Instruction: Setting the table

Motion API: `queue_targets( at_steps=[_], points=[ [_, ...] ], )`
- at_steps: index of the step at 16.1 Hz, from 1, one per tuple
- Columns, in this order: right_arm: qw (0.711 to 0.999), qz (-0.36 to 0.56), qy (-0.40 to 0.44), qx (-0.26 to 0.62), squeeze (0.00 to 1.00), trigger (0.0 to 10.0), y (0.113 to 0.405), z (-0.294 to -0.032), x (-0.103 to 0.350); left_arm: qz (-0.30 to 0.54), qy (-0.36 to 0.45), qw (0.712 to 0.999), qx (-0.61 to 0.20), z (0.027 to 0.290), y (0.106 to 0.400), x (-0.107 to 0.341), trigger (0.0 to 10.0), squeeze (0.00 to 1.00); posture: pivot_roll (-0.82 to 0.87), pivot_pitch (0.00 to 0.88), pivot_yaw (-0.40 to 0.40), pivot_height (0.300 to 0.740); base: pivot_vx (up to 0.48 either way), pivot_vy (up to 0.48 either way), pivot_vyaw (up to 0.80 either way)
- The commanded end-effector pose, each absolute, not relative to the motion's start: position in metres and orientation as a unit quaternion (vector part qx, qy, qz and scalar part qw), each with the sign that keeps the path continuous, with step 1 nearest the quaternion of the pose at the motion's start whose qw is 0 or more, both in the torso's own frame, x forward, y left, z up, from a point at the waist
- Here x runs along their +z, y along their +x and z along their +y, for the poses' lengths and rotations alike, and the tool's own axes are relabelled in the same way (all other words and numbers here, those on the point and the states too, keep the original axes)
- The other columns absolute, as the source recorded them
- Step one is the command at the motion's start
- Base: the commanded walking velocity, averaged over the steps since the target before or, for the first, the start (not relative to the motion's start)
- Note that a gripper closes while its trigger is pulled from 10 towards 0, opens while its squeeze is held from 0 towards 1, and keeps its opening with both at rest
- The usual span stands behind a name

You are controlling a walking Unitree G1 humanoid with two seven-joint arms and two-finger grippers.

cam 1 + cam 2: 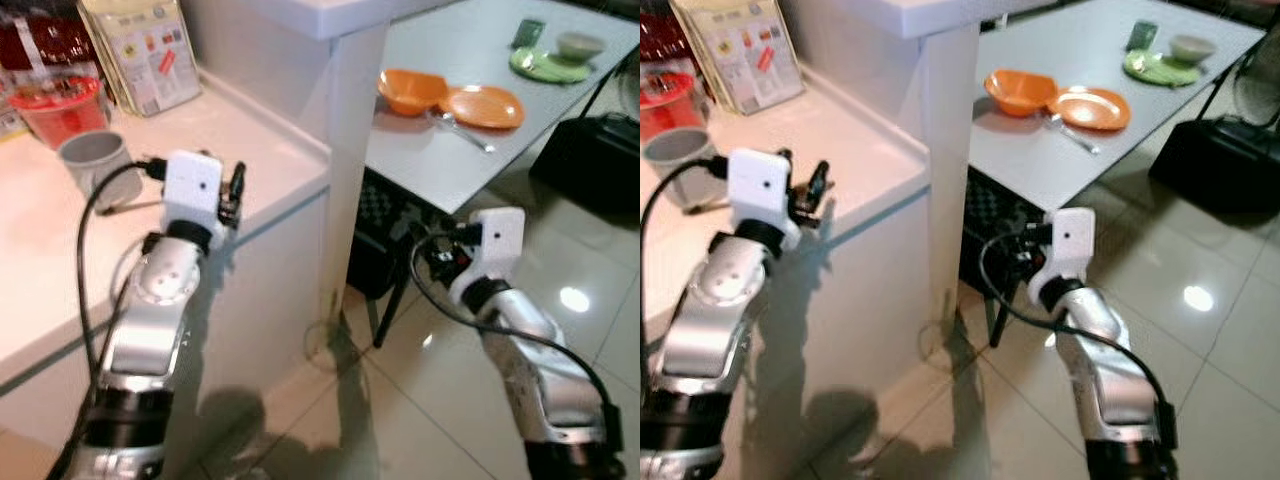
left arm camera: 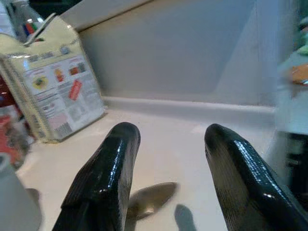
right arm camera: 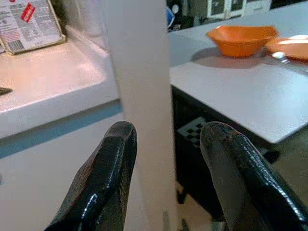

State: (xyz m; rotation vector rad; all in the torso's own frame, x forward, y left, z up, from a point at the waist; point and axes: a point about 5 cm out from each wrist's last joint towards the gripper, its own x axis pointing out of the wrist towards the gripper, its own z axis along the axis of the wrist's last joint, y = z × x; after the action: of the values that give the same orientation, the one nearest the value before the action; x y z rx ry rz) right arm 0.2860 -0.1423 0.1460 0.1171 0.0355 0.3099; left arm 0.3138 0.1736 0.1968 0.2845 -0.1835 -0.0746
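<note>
My left gripper (image 1: 234, 193) hovers open over the white counter (image 1: 260, 150), with nothing between its fingers (image 2: 115, 159). Under it on the counter lies a metal spoon (image 2: 149, 199). A grey cup (image 1: 98, 165) stands just left of that gripper. My right gripper (image 3: 168, 134) is open and empty, held low beside the white pillar (image 1: 350, 150) in front of the dining table (image 1: 440, 170). On the table sit an orange bowl (image 1: 410, 90), an orange plate (image 1: 485, 105) and another spoon (image 1: 462, 130). At the far end a small bowl (image 1: 580, 44) sits beside a green plate (image 1: 545, 66).
A red container (image 1: 60, 108) and a printed carton (image 1: 140, 50) stand at the back of the counter. A black crate (image 1: 385, 215) sits under the table. A dark bag (image 1: 590, 160) rests on the glossy tiled floor (image 1: 420, 400) at the right.
</note>
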Motion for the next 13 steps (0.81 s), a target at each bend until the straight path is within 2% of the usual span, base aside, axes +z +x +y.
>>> queue_targets(
  at_steps=[1, 6, 8, 10, 11, 12, 13],
  points=[
    [0.987, 0.02, 0.056, 0.151, 0.0, 10.0, 0.284, -0.145, 0.144, -0.097, 0.141, 0.984, -0.04, 0.172, 0.314, 0.201, 10.0, 0.0, 0.06, 0.0, -0.02, 0.74, 0.277, 0.0, 0.0],
    [0.986, 0.02, 0.056, 0.155, 0.0, 10.0, 0.285, -0.144, 0.144, -0.096, 0.144, 0.984, -0.032, 0.176, 0.315, 0.201, 10.0, 0.0, 0.06, 0.0, -0.024, 0.74, 0.273, 0.0, 0.0],
    [0.986, 0.02, 0.057, 0.158, 0.0, 10.0, 0.285, -0.143, 0.144, -0.095, 0.148, 0.984, -0.031, 0.18, 0.314, 0.201, 10.0, 0.0, 0.06, 0.0, -0.025, 0.74, 0.0, 0.0, 0.0],
    [0.983, 0.019, 0.059, 0.17, 0.0, 10.0, 0.284, -0.142, 0.145, -0.088, 0.165, 0.981, -0.049, 0.191, 0.313, 0.202, 10.0, 0.0, 0.06, 0.0, -0.025, 0.74, 0.0, 0.0, 0.0],
    [0.98, 0.019, 0.061, 0.189, 0.0, 10.0, 0.282, -0.139, 0.145, -0.064, 0.154, 0.985, -0.052, 0.213, 0.317, 0.203, 10.0, 0.0, 0.07, 0.0, -0.033, 0.74, 0.0, 0.0, 0.0],
    [0.978, 0.021, 0.06, 0.199, 0.0, 10.0, 0.281, -0.137, 0.145, -0.054, 0.148, 0.985, -0.063, 0.221, 0.319, 0.204, 10.0, 0.98, 0.07, 0.0, -0.033, 0.74, 0.0, 0.0, 0.0],
    [0.977, 0.022, 0.06, 0.202, 0.0, 10.0, 0.281, -0.137, 0.144, -0.051, 0.149, 0.985, -0.067, 0.223, 0.319, 0.205, 10.0, 0.98, 0.07, 0.0, -0.033, 0.74, 0.0, 0.0, 0.0]
  ],
)
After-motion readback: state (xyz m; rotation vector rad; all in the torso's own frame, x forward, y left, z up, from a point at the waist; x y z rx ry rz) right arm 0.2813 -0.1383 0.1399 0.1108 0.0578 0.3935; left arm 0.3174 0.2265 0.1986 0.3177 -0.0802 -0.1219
